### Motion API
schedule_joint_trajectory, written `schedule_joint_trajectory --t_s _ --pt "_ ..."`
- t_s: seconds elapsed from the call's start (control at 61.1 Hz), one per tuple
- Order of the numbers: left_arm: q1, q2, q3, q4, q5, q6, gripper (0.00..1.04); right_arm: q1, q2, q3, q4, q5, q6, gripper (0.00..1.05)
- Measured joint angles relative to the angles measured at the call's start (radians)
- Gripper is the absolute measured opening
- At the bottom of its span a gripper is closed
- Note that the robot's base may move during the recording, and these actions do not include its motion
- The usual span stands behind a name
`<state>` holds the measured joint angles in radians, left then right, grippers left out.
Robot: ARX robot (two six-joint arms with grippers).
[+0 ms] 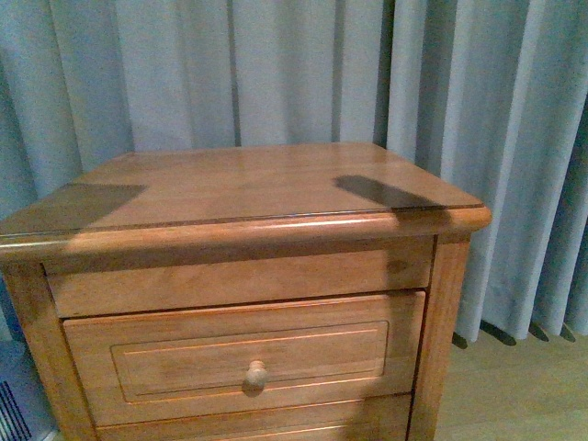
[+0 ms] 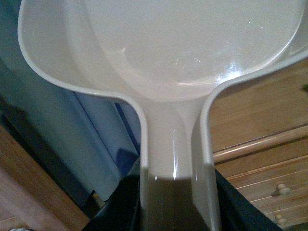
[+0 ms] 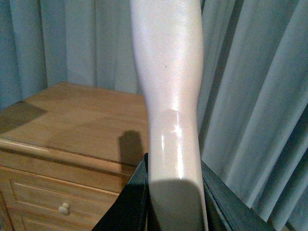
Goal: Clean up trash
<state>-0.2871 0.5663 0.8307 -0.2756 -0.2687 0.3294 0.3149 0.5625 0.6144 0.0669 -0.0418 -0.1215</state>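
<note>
No trash shows in any view; the white crumpled wad is out of sight. My left gripper [image 2: 175,202] is shut on the handle of a white plastic dustpan [image 2: 178,53], whose empty scoop fills the left wrist view. My right gripper [image 3: 173,202] is shut on a smooth white brush handle [image 3: 168,86] that rises out of the right wrist view; its bristles are hidden. Neither arm shows in the front view; only two dark shadows lie on the wooden nightstand's top [image 1: 248,179].
The nightstand has a drawer with a round knob [image 1: 256,373]; it also shows in the right wrist view [image 3: 72,115]. Grey-blue curtains [image 1: 276,64] hang close behind it. Wooden floor [image 1: 514,395] lies at the right. A pale appliance edge [image 1: 11,404] sits at the lower left.
</note>
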Motion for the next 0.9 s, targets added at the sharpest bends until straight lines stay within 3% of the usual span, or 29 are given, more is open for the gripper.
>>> schedule_joint_trajectory --t_s 0.164,0.9 --pt "0.0 0.0 0.0 0.0 0.0 0.0 0.26 0.027 -0.063 -0.037 0.022 0.042 -0.001 0.2" --pt "-0.004 0.002 -0.002 0.0 0.002 0.002 0.26 0.029 -0.07 -0.038 0.023 0.048 -0.002 0.2"
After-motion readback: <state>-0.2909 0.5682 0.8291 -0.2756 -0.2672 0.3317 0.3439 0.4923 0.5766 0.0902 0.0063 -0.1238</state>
